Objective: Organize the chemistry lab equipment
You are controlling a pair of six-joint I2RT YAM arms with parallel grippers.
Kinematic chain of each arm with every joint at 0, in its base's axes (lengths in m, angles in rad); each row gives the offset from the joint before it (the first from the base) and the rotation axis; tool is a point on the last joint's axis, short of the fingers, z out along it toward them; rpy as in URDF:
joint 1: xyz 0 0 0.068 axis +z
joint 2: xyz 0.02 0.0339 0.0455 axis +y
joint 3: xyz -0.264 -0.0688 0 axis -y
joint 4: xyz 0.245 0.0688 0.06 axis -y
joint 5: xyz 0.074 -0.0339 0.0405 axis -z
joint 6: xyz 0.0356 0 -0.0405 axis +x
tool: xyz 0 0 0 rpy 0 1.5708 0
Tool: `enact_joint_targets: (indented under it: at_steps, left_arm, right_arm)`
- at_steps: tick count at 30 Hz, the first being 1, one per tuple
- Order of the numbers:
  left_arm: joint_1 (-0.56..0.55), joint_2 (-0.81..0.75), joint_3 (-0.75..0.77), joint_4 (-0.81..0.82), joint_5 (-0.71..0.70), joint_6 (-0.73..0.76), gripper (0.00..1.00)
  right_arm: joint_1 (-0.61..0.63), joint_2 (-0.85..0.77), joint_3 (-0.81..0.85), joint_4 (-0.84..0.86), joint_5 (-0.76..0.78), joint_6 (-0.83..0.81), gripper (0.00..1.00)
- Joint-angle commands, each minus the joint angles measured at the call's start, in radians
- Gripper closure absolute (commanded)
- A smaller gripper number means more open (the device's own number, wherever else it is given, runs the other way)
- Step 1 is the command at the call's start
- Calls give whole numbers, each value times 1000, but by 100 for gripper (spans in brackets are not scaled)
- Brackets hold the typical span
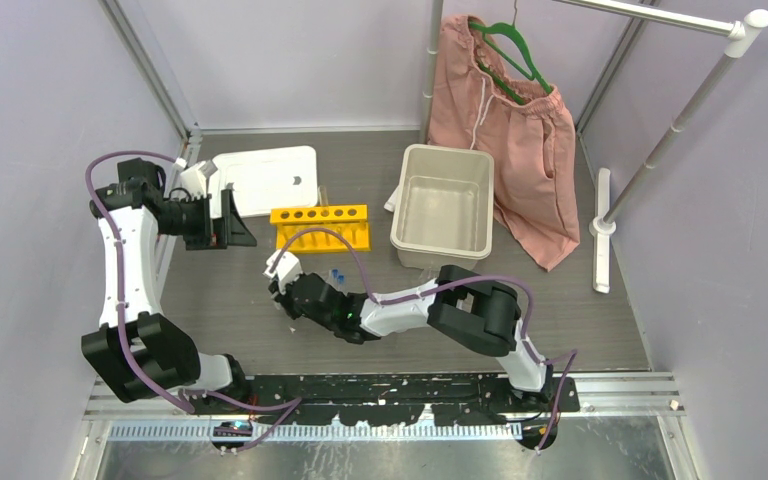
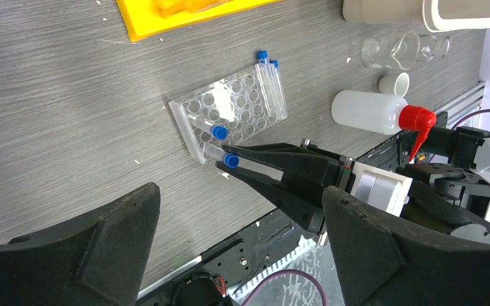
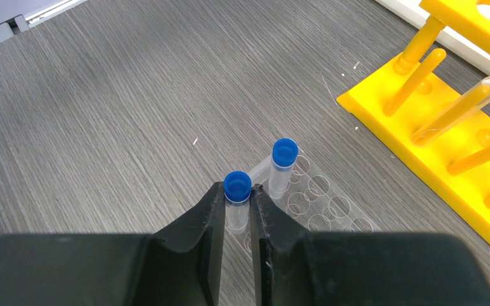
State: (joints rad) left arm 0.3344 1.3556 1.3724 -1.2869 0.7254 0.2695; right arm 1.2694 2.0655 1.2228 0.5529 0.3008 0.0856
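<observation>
- Right pincer (image 3: 236, 194): pressed in on a small blue-capped tube (image 3: 237, 186), one finger on each side of the clear body just under the cap.
- Held tube: clear narrow body, round blue cap. The cap end is up towards the wrist camera and the long axis is roughly upright; exact tilt cannot be told. It sits at the left corner of the clear plastic grid rack (image 2: 236, 111).
- Second blue-capped tube (image 3: 284, 162): just beside the held one, cap up, in the same corner of the rack.
- Two further blue-capped tubes (image 2: 269, 83): side by side at the rack's opposite, right end, caps pointing the other way from the first pair.
- Grid rack: transparent, rows of round holes, flat on the grey tabletop (image 1: 230, 300), near of the yellow six-hole tube rack (image 1: 320, 225).
- Yellow rack: long axis left to right, with one clear round-ended test tube (image 3: 466, 105) on its pegs.
- Left pincer (image 1: 228, 218): spread wide, holding nothing, at the left by the white tray (image 1: 270, 180).
- Red-spouted squeeze bottle (image 2: 370, 111): stands upright. The tiny white cup (image 2: 394, 83) and the small clear glassware (image 2: 399, 50) are next to it, close to the beige bin (image 1: 447, 205).
</observation>
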Motion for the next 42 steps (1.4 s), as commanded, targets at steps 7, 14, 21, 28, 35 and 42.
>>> enact_joint_targets:
  at_steps: [7, 14, 21, 28, 35, 42]
  left_arm:
    - [9, -19, 50, -6, 6, 16, 2]
    - [9, -32, 59, -18, 13, 20, 2]
    - [9, -50, 63, -27, 22, 23, 2]
    - [9, -44, 67, -23, 29, 11, 2]
    - [9, -42, 68, -23, 32, 9, 2]
    - [9, -37, 73, -26, 30, 13, 2]
  right_arm:
    - [-5, -143, 4, -25, 52, 119, 48]
    - [-16, -335, -49, -136, 108, 241, 41]
    - [-91, -404, 57, -611, 234, 512, 62]
    - [-154, -285, 171, -896, 164, 629, 72]
    - [-166, -160, 216, -977, 138, 657, 73]
    - [-185, -102, 215, -965, 110, 677, 79]
